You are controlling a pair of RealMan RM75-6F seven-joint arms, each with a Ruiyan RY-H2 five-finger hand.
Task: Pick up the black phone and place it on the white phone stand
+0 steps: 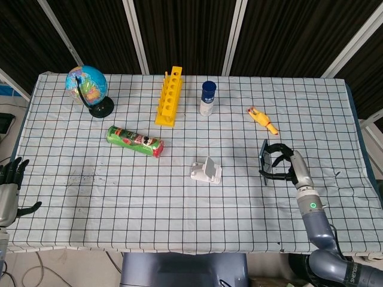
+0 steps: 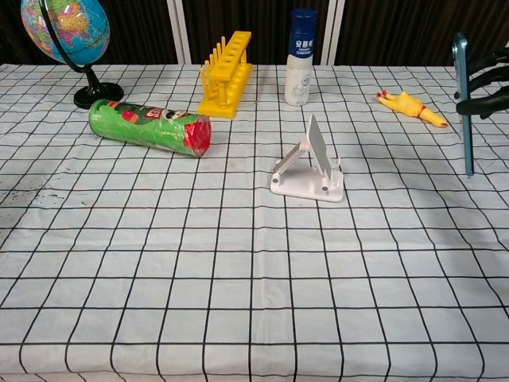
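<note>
Overhead, right robot hand [image 1: 286, 167] grips black phone [image 2: 462, 102] upright, edge-on.

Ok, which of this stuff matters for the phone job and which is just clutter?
Job:
black phone, held upright off the table by the right hand
white phone stand

Clutter:
globe
green can, lying down
yellow rack
blue-capped bottle
rubber chicken
</note>
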